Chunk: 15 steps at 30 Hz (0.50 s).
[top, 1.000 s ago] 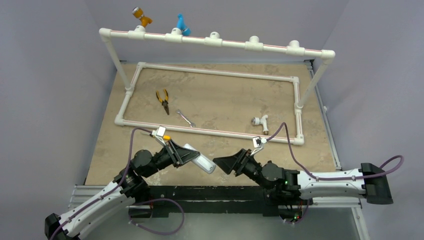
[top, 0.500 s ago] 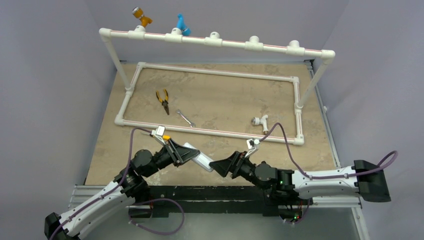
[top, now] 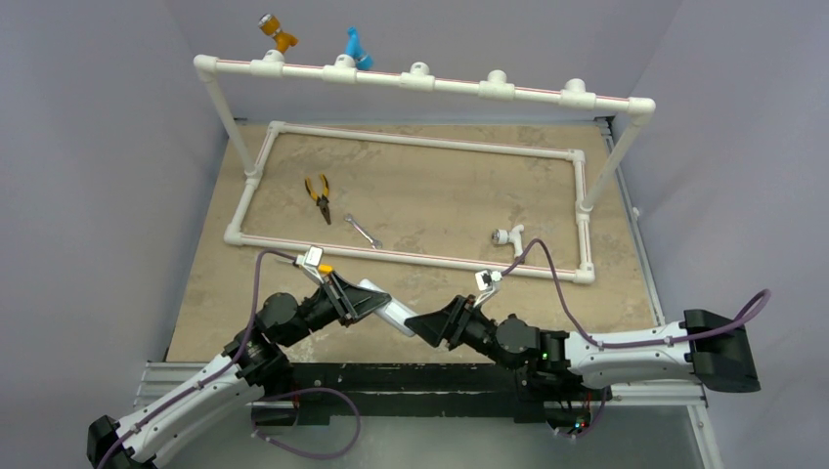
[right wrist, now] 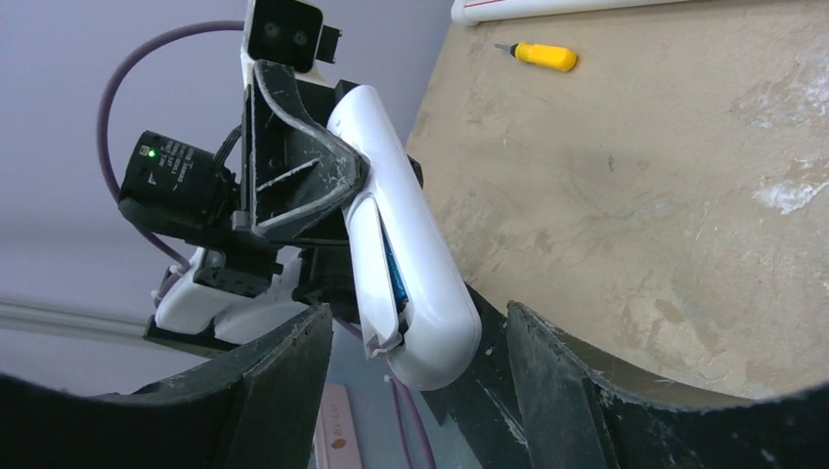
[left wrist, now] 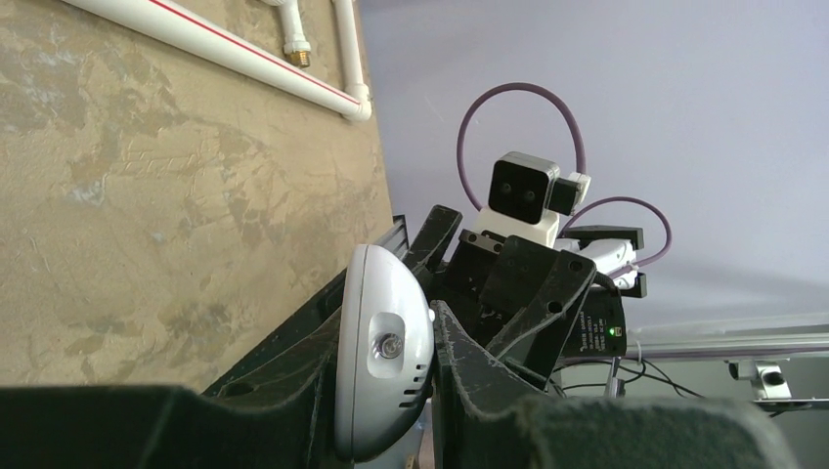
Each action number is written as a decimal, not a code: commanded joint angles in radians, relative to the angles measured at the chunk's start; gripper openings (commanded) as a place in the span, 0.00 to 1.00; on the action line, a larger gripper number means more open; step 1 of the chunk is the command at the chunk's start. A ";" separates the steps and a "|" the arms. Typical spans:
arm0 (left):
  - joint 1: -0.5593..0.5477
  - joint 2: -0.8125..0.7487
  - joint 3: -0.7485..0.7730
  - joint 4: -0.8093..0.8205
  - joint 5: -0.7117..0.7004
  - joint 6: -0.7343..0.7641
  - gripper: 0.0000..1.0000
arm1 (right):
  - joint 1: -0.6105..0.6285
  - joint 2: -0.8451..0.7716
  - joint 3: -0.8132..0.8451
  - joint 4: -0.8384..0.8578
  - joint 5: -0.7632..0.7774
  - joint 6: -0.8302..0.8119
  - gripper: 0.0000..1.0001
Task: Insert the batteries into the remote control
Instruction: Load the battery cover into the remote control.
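Clamping remote control [right wrist: 401, 244] tight in left gripper [left wrist: 386, 363], tilted in air over near edge of table [top: 440, 186]. Closing right gripper [right wrist: 415, 342] around remote's free end, gripping nothing. Glimpsing blue sliver in side seam, likely batteries [right wrist: 391, 274]. Probably handling cover-closing step; next calling for pinching seam shut squarely, without twisting remote loose.

- Top view: bright, soft light from above; the mottled tan tabletop [top: 440, 186] is evenly lit from far edge to near edge.
- The white plastic pipe frame [top: 420, 257] casts only thin, pale shadows.
- Left wrist view: the glossy white plastic remote control [left wrist: 383, 362] carries a soft sheen; the black fingers [left wrist: 489, 391] of the left gripper [left wrist: 386, 322] blur along the bottom.
- Right wrist view: tabletop texture is sharp; the right gripper [right wrist: 415, 322] has dark, soft-focused black fingers [right wrist: 274, 391].
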 commanded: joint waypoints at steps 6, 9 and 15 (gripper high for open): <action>0.000 -0.013 -0.001 0.069 -0.003 -0.013 0.00 | 0.003 0.008 0.031 0.067 -0.014 -0.001 0.54; 0.000 -0.019 -0.003 0.065 -0.001 -0.013 0.00 | 0.002 0.020 0.039 0.059 -0.017 0.000 0.50; 0.001 -0.035 -0.004 0.050 -0.007 -0.013 0.00 | 0.003 0.046 0.064 0.015 -0.018 -0.001 0.29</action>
